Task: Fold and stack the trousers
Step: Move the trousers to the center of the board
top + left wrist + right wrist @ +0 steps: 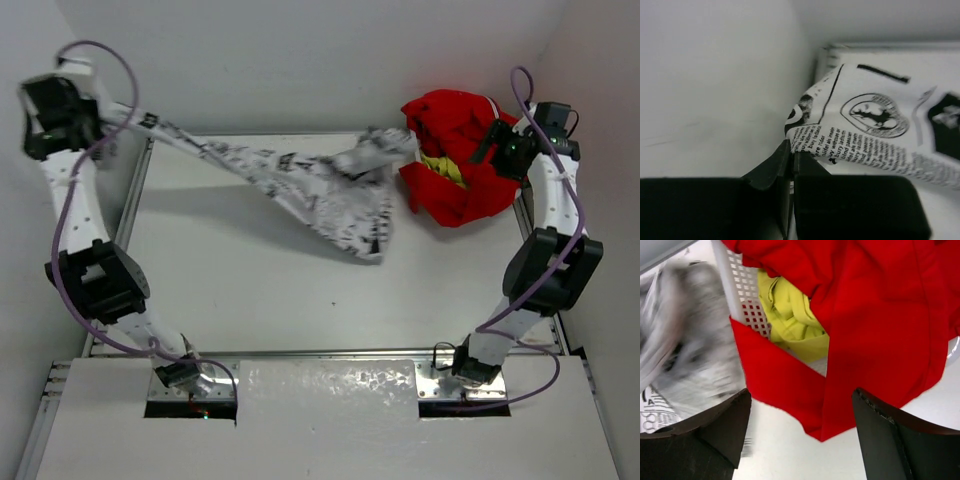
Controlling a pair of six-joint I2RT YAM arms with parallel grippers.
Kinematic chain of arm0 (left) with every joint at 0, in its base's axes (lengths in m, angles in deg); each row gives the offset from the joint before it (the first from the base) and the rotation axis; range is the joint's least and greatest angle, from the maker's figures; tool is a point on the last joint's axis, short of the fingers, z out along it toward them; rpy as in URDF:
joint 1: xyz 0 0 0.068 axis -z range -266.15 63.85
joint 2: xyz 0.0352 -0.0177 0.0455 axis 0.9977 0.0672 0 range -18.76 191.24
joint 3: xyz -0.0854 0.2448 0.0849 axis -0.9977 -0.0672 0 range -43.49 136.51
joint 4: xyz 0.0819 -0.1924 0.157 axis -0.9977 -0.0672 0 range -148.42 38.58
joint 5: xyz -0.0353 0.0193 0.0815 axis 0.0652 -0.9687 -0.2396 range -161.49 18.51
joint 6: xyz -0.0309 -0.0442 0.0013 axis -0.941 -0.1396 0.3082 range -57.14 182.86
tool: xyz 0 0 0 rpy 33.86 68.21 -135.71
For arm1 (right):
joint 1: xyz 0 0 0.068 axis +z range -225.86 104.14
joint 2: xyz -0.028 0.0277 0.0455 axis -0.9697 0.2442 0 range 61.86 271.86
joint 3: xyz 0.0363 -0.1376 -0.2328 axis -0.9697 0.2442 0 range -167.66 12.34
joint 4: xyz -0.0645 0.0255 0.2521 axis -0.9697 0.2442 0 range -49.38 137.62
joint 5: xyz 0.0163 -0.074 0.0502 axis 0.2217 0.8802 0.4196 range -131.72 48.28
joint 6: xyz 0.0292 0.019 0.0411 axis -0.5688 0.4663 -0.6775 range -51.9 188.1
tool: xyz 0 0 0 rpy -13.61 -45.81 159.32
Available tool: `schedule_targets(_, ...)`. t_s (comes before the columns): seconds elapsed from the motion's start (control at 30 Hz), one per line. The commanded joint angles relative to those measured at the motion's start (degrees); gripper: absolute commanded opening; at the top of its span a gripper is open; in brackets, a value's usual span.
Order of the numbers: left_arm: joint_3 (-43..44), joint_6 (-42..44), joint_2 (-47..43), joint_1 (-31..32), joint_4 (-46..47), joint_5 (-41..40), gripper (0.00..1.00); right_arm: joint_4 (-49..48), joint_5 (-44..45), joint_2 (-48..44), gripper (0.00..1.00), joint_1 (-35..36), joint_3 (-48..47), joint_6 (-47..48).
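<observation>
The trousers (pixel 320 190), white with black newspaper print, stretch across the back of the table from the far left corner towards a white basket (pixel 747 300). My left gripper (pixel 90 122) is shut on one end of the trousers (pixel 865 130) and holds it lifted at the far left, near the wall. The other end lies bunched against the basket and looks blurred in the right wrist view (pixel 685 340). My right gripper (pixel 490 145) is open and empty, hovering over the red cloth that hangs out of the basket.
The basket at the back right holds a red garment (pixel 455 150) draped over its rim and a yellow-green one (pixel 790 320) inside. A grey wall (pixel 715 85) stands close on the left. The table's raised rim (pixel 130 200) runs along the left side.
</observation>
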Motion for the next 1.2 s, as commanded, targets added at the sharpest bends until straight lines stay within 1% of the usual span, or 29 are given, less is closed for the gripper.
schedule_targets(0.0, 11.6, -0.1, -4.9, -8.0, -1.2, 1.6, 0.00, 0.0, 1.3, 4.5, 0.77, 0.5, -3.5, -1.1)
schedule_targets(0.03, 16.2, -0.3, -5.0, -9.5, -2.0, 3.1, 0.00, 0.5, 2.6, 5.5, 0.77, 0.5, -4.0, -1.3)
schedule_targets(0.1, 20.4, 0.1, -5.5, -12.2, -2.7, 4.2, 0.00, 2.4, 3.7, 7.7, 0.76, 0.5, -5.7, -1.4)
schedule_targets(0.17, 22.7, 1.6, -6.8, -12.3, -3.6, 9.1, 0.00, 3.4, 3.8, 9.7, 0.76, 0.8, -6.7, -1.2)
schedule_targets(0.2, 22.2, 1.3, -8.6, -12.3, -3.7, 12.7, 0.00, 3.2, 3.3, 9.8, 0.75, 1.1, -6.6, -0.6)
schedule_targets(0.23, 19.8, 0.5, -10.6, -12.2, -3.5, 20.7, 0.00, 2.5, 3.0, 9.1, 0.75, 2.4, -6.0, 1.5)
schedule_targets(0.3, 16.4, -1.1, -12.3, -11.4, -2.1, 29.0, 0.00, 1.6, 4.3, 7.7, 0.75, 4.9, -5.1, 5.2)
schedule_targets(0.33, 13.6, -2.4, -12.8, -10.7, -1.9, 30.0, 0.00, 1.1, 5.7, 6.1, 0.76, 8.8, -4.7, 10.0)
schedule_targets(0.4, 11.6, -3.1, -13.3, -7.9, -2.3, 30.3, 0.00, 0.6, 10.4, 5.4, 0.77, 13.1, -4.4, 15.2)
schedule_targets(0.43, 10.7, -3.1, -13.2, -7.0, -2.6, 30.4, 0.00, 0.8, 11.8, 5.4, 0.78, 16.8, -4.7, 18.1)
schedule_targets(0.47, 10.5, -3.2, -13.1, -5.5, -2.9, 30.4, 0.00, 1.4, 12.8, 6.7, 0.78, 17.6, -5.7, 20.2)
schedule_targets(0.53, 10.6, -3.3, -13.1, -3.9, -3.2, 29.8, 0.00, 2.8, 17.0, 9.2, 0.78, 20.8, -7.5, 20.8)
schedule_targets(0.57, 10.9, -3.2, -13.1, -2.0, -3.5, 29.6, 0.00, 5.2, 19.6, 12.6, 0.78, 21.3, -9.8, 20.6)
schedule_targets(0.6, 11.2, -2.8, -13.1, -1.0, -4.1, 29.0, 0.00, 7.1, 25.7, 14.7, 0.77, 21.5, -11.3, 20.5)
schedule_targets(0.63, 11.3, -2.7, -13.1, 0.1, -4.3, 28.8, 0.00, 9.1, 28.0, 16.8, 0.77, 21.6, -13.3, 20.5)
schedule_targets(0.67, 11.3, -3.0, -13.1, 2.0, -4.3, 28.8, 0.00, 12.3, 29.4, 20.4, 0.76, 21.6, -15.8, 20.5)
schedule_targets(0.7, 11.2, -3.2, -13.0, 3.1, -4.3, 28.6, 0.00, 12.6, 29.5, 21.3, 0.76, 21.6, -16.0, 20.5)
schedule_targets(0.73, 10.9, -3.9, -12.9, 4.2, -4.2, 28.4, 0.00, 12.3, 27.7, 21.6, 0.75, 21.8, -14.8, 20.5)
schedule_targets(0.8, 10.5, -4.9, -12.3, 7.8, -3.6, 26.8, 0.00, 10.0, 27.8, 22.1, 0.69, 22.2, -13.3, 20.0)
schedule_targets(0.83, 10.7, -6.0, -11.9, 9.0, -3.5, 26.1, 0.00, 9.7, 30.3, 22.6, 0.65, 22.6, -13.6, 19.5)
schedule_targets(0.87, 11.2, -6.5, -10.8, 11.6, -3.4, 25.6, 0.00, 10.3, 31.6, 23.5, 0.61, 22.6, -14.5, 19.2)
schedule_targets(0.9, 13.2, -7.1, -10.0, 13.0, -3.5, 24.8, 0.00, 11.0, 33.4, 26.0, 0.53, 22.5, -15.5, 19.0)
schedule_targets(0.93, 14.8, -7.3, -9.3, 14.3, -3.7, 24.4, 0.00, 11.9, 35.1, 27.3, 0.50, 22.2, -18.4, 19.3)
schedule_targets(0.97, 16.4, -7.2, -7.5, 17.4, -3.8, 23.8, 0.00, 13.6, 38.5, 28.5, 0.48, 22.1, -19.7, 19.4)
schedule_targets(1.0, 19.7, -6.7, -6.9, 19.0, -4.2, 22.3, 0.00, 13.9, 39.6, 29.3, 0.44, 21.7, -20.2, 19.0)
schedule_targets(1.03, 21.2, -6.2, -6.1, 20.7, -4.3, 21.5, 0.00, 14.0, 40.1, 29.4, 0.41, 20.7, -21.0, 16.7)
schedule_targets(1.1, 24.8, -5.0, -4.6, 26.0, -4.2, 19.0, 0.00, 15.4, 40.3, 29.6, 0.36, 19.6, -23.4, 14.8)
schedule_targets(1.13, 26.0, -4.3, -4.1, 27.4, -4.1, 18.0, 0.00, 16.1, 40.3, 30.0, 0.33, 18.8, -27.1, 13.7)
schedule_targets(1.17, 27.0, -4.3, -3.4, 29.8, -3.2, 17.1, 0.00, 17.5, 40.0, 30.1, 0.34, 18.7, -29.2, 13.6)
